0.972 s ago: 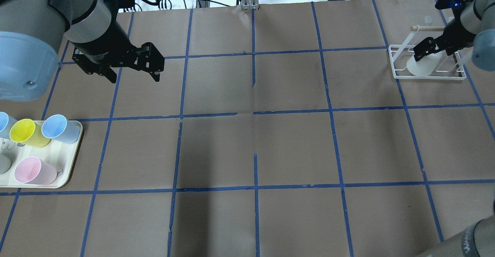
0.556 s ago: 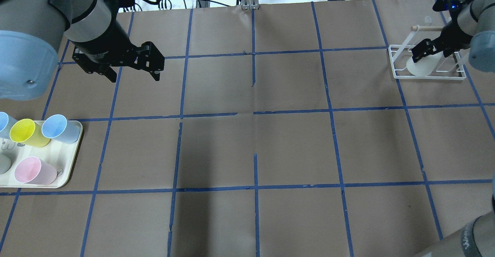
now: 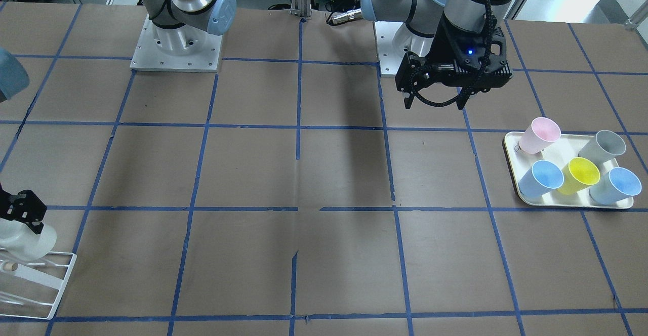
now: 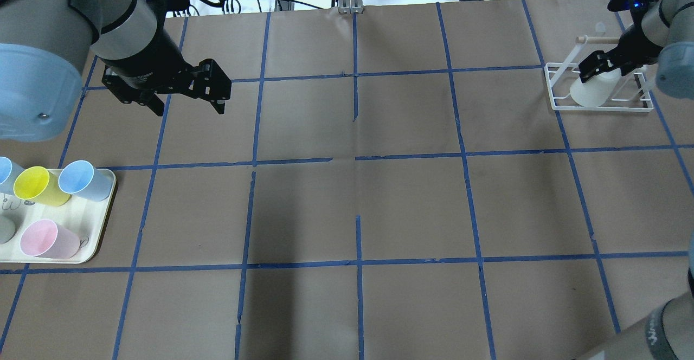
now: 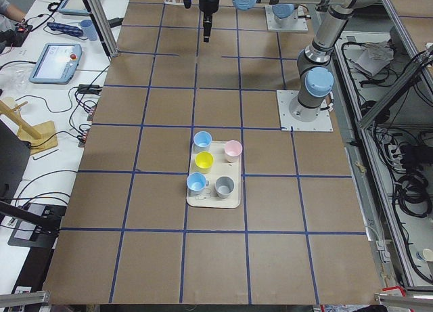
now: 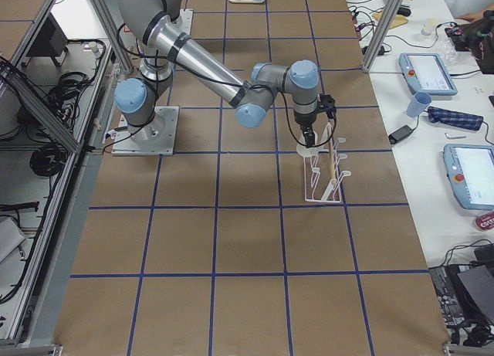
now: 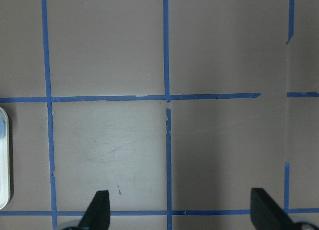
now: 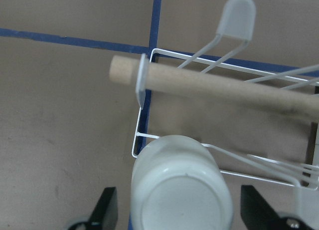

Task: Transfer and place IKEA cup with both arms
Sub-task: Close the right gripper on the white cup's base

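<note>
The IKEA cup [image 4: 591, 93] is sitting upside down in the white wire rack [image 4: 602, 109] at the far right of the table [image 4: 412, 208]. Its base is facing up, and its long axis is pointing roughly straight into the right end effector [image 4: 595, 69], which is hanging directly above it. In the right wrist view the two fingers are standing apart, one on each side of the cup's base with a gap on both sides, so they are clamping nothing. The rack's wooden dowel [image 8: 224, 90] is crossing just beyond the cup. The right arm is by far the nearer. The left end effector [image 4: 188, 106] is hovering spread and empty, well apart across the table, near the tray [image 4: 95, 238] of coloured cups. The coming move is likely hinging on that vertical line between cup and fingers.
</note>
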